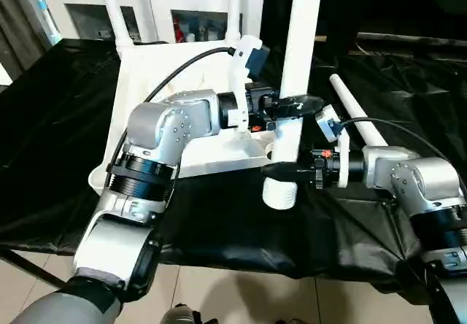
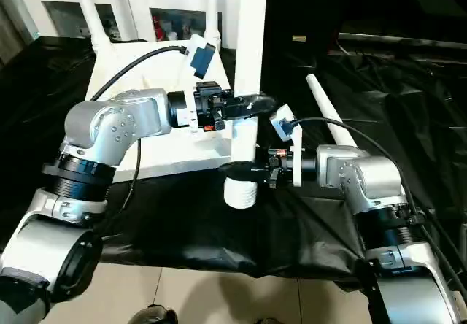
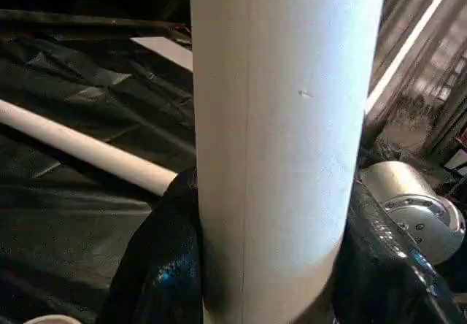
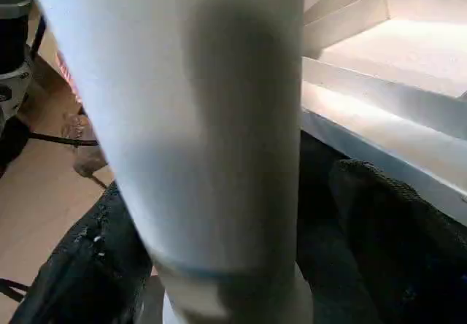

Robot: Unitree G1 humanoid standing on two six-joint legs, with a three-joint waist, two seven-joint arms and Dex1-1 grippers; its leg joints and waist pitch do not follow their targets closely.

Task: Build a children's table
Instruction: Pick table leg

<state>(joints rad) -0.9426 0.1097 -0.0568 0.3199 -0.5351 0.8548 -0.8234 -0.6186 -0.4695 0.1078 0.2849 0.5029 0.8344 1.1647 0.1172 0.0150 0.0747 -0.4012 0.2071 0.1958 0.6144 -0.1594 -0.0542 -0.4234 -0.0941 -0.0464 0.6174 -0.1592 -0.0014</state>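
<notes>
Standing almost straight up, one white leg (image 1: 295, 83) sits at the near right corner of the white tabletop (image 1: 157, 68), with its fat bottom end (image 1: 279, 191) hanging just past the tabletop's front edge over the black cloth.

The left end effector (image 1: 295, 106) is closed around this leg higher up. The right end effector (image 1: 281, 169) is closed around it lower down, near the fat end. In each wrist view the leg is very close, with dark fingers (image 3: 157, 265) on both sides of it.

The tabletop lies upside down on the black bench (image 1: 58, 134), and its ribs show in the right wrist view. Two more legs (image 1: 113, 10) stand up from its far corners. Another leg (image 1: 357, 112) lies flat on the black cloth to the right, apart from the tabletop and behind the right arm.

White cabinets (image 1: 157, 6) stand behind the bench. A tan floor (image 1: 241, 295) shows in front of it.
</notes>
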